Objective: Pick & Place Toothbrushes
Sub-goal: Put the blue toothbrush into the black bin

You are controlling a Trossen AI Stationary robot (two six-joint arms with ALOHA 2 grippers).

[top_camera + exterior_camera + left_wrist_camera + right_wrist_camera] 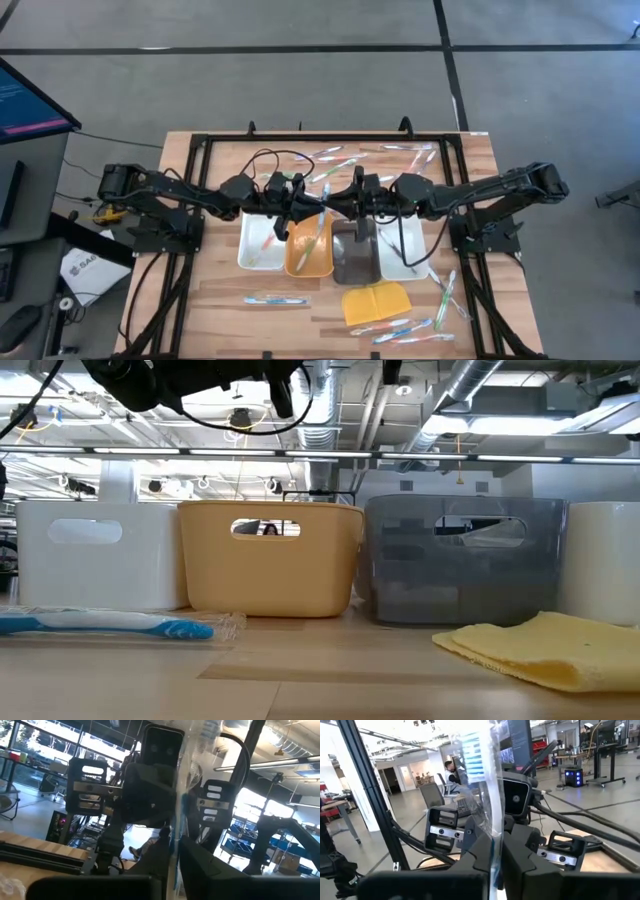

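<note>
A toothbrush with blue bristles (472,755) in a clear wrapper hangs in the air above the trays, between my two grippers (322,203). My left gripper (175,842) reaches in from the table's left and my right gripper (495,840) from the right, both shut on it. Other toothbrushes lie on the table at the far side (330,160), near left (277,299) and near right (405,328). One lies in the orange tray (318,235). My left gripper pinches the wrapped toothbrush (176,827) between its two fingers, coming level from the table's left and lying across it. The toothbrush is lifted clear; its wrapper runs on past the fingers (192,770). My right gripper pinches the wrapped toothbrush's handle (493,827) between its two fingers, coming level from the table's right and lying across it. The bristle end stands out beyond the fingers, clear of the table.
A row of trays stands under the grippers: white (250,245), orange (300,262), grey (352,268), white (410,262). A yellow pad (375,302) lies near the front edge. A dark frame (205,150) runs round the table.
</note>
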